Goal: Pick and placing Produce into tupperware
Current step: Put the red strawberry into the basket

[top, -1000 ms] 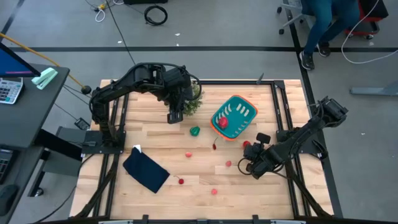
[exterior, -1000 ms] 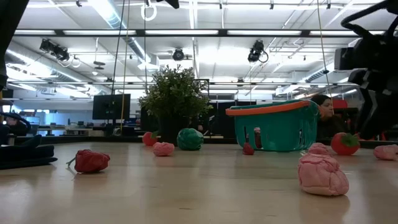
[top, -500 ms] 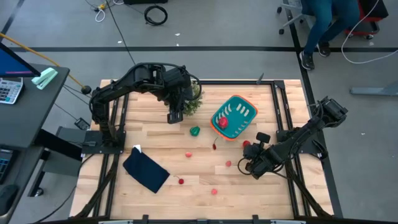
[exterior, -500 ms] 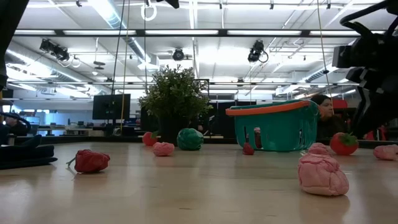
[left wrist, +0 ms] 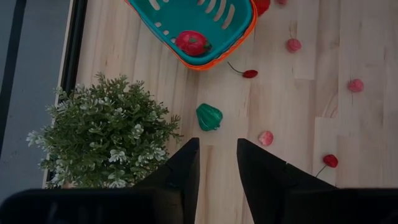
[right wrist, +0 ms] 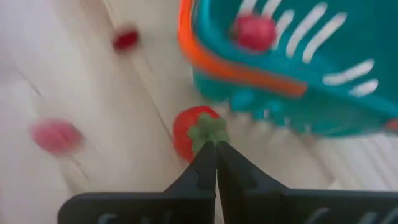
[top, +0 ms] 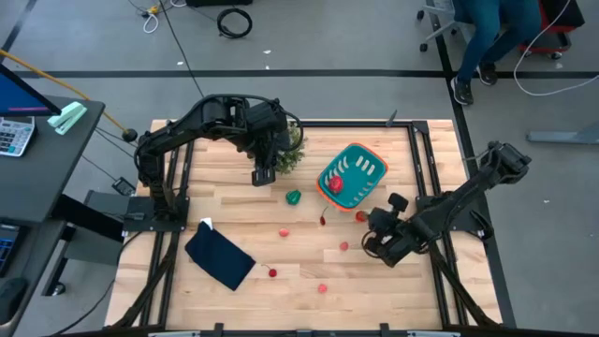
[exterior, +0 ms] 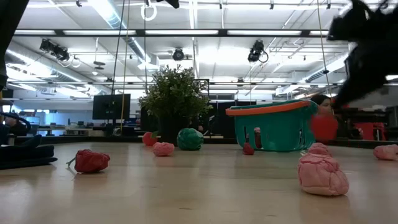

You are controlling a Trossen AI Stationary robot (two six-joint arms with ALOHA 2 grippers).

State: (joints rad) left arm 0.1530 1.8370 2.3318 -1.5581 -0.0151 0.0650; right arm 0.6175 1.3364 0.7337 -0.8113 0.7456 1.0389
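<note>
In the basket (top: pixel 354 175) sits just one red fruit (left wrist: pixel 191 43), the right claw (right wrist: pixel 214 151) is pinched shut on a strawberry's (right wrist: pixel 198 132) green top just beside it, left claw (left wrist: pixel 214 163) half-open and empty above the counter (top: pixel 234 211), rest still scattered.

Basket (top: pixel 353 176) mouth open from above, one red fruit (top: pixel 334 184) inside. Potted plant (top: pixel 289 150) crowds basket's left approach. Bench (top: pixel 234 206) centre mostly bare; cloth (top: pixel 220 258) lies flat.
</note>
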